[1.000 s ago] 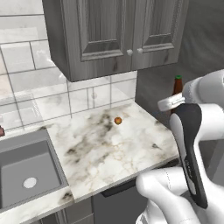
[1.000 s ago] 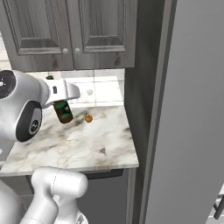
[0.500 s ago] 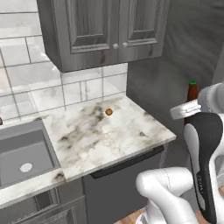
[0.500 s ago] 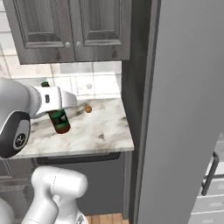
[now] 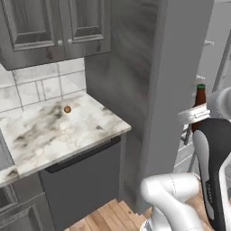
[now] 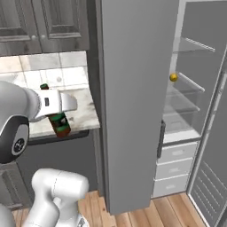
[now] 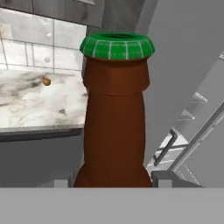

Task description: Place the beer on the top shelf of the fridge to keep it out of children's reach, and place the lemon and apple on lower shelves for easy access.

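My jaws [image 7: 113,183] are clamped on the slim dark brown glass beer bottle with the green cap [image 7: 114,113], closed to the width of its body, with the neck rising straight up toward 12 o'clock in the hand view. I judge it rigid, smooth and breakable, fairly heavy for its size if full, and tall enough to tip; a hold on the wide body just below the shoulder, as now, suits it better than the narrow neck. In the right base view the bottle hangs in the air at about 9 o'clock, in front of the marble-patterned counter [image 6: 84,113]. On that counter sits the small round reddish-orange apple [image 5: 67,109]. Farther off, toward 2 o'clock, the tall light-grey fridge [image 6: 133,88] stands open, a small round yellow lemon [image 6: 174,77] resting on one of its clear glass shelves
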You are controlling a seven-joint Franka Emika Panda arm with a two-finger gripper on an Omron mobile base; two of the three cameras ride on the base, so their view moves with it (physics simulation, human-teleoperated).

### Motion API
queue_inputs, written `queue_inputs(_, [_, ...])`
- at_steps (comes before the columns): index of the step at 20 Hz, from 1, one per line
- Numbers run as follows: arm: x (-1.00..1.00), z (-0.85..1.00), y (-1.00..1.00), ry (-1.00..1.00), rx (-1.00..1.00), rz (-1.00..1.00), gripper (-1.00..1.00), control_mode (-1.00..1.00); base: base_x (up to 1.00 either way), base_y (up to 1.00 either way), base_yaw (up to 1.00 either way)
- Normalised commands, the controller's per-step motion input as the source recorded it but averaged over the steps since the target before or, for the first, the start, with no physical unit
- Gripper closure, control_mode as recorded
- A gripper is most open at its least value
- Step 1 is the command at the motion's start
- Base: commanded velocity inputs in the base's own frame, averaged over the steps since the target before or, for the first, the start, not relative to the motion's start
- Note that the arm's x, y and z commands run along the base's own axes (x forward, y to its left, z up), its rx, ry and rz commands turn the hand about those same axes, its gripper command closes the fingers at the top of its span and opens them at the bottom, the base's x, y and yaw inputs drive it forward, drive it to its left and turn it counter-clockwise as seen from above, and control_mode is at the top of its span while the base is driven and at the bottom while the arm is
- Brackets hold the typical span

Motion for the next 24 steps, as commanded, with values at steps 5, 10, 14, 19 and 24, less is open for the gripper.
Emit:
queue_inputs(5, [0.00, 0.00, 0.00, 0.00, 0.00, 0.00, 1.00, 1.00, 0.15, -0.77, -0.30])
queue_inputs(10, [0.00, 0.00, 0.00, 0.00, 0.00, 0.00, 1.00, 1.00, 0.43, -0.74, -0.15])
queue_inputs(14, [0.00, 0.00, 0.00, 0.00, 0.00, 0.00, 1.00, 1.00, 0.57, -0.67, -0.06])
queue_inputs(19, [0.00, 0.00, 0.00, 0.00, 0.00, 0.00, 1.00, 1.00, 0.62, -0.54, 0.00])
queue_inputs(24, [0.00, 0.00, 0.00, 0.00, 0.00, 0.00, 1.00, 1.00, 0.70, -0.31, 0.09])
